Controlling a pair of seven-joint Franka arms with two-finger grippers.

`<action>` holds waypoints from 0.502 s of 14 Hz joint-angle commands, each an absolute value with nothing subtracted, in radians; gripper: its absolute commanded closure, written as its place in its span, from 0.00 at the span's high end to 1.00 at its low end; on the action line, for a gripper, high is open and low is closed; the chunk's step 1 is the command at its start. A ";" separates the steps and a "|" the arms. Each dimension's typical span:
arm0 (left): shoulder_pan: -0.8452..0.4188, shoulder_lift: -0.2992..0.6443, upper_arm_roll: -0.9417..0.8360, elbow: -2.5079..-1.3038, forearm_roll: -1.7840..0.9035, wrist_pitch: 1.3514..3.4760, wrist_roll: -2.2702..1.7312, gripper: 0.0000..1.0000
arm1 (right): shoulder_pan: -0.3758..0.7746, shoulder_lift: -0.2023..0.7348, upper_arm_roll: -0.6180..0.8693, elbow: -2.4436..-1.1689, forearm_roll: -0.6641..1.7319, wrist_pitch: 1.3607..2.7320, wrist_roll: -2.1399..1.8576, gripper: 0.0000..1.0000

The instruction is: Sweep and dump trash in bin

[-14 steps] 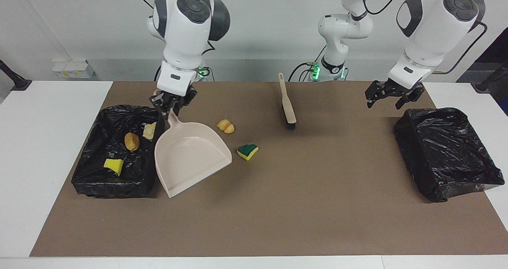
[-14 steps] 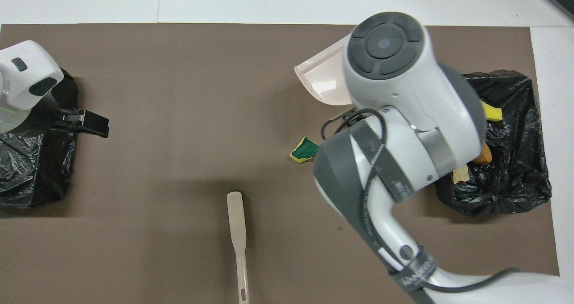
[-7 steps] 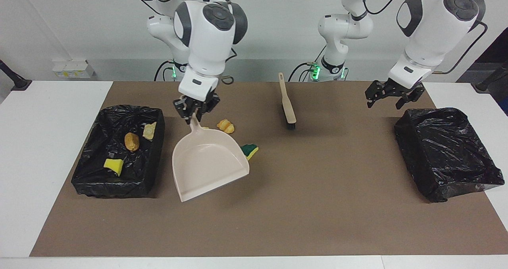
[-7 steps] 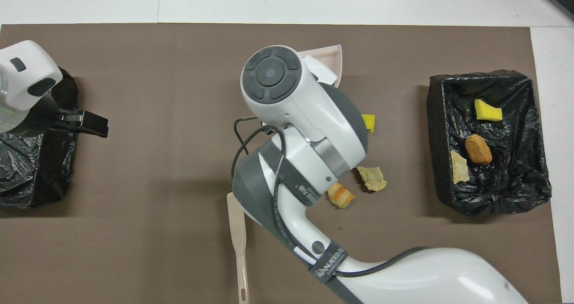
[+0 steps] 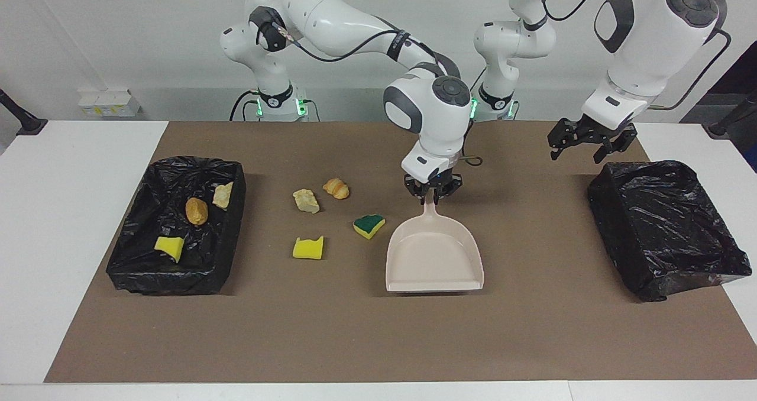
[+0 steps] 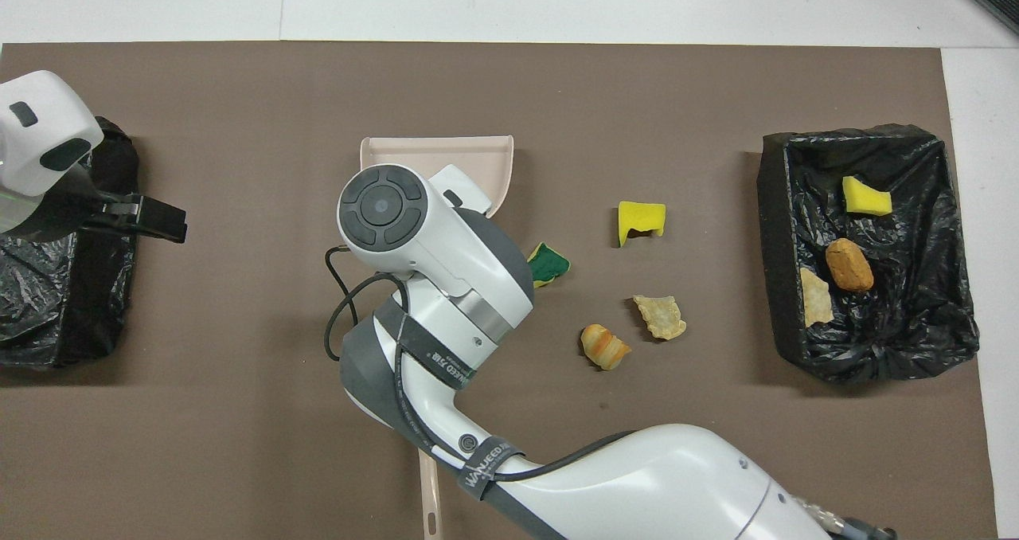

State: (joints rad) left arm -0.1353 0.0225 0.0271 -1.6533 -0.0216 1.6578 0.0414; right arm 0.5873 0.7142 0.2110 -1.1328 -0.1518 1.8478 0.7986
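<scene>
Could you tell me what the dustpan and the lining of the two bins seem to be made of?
Dustpan: likely moulded plastic, smooth beige with a soft sheen and a thin raised rim. Bin lining and: thin black plastic film, by its glossy crinkles and loose folds. What lies under the film cannot be seen.

Bright, even light from above, soft shadows, perhaps slight glare.

White arms [image 5: 331, 10], grey joints, black cables
</scene>
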 commanded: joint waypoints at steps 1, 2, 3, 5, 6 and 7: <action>-0.120 -0.006 0.018 -1.687 -0.011 1.680 0.061 1.00 | 0.607 0.750 0.210 -1.078 -0.130 1.870 0.813 0.00; -0.120 -0.008 0.018 -1.689 -0.011 1.687 0.069 1.00 | 0.609 0.761 0.212 -1.081 -0.129 1.882 0.813 0.00; -0.120 -0.009 0.018 -1.695 -0.011 1.698 0.083 1.00 | 0.609 0.764 0.213 -1.081 -0.129 1.885 0.811 0.00; -0.095 -0.015 0.018 -1.715 -0.011 1.741 0.110 1.00 | 0.607 0.764 0.213 -1.091 -0.123 1.881 0.811 0.00; -0.091 -0.017 0.018 -1.721 -0.011 1.743 0.118 1.00 | 0.609 0.764 0.212 -1.106 -0.123 1.882 0.811 0.00; -0.089 -0.020 0.018 -1.721 -0.011 1.743 0.117 1.00 | 0.609 0.764 0.212 -1.111 -0.123 1.870 0.811 0.00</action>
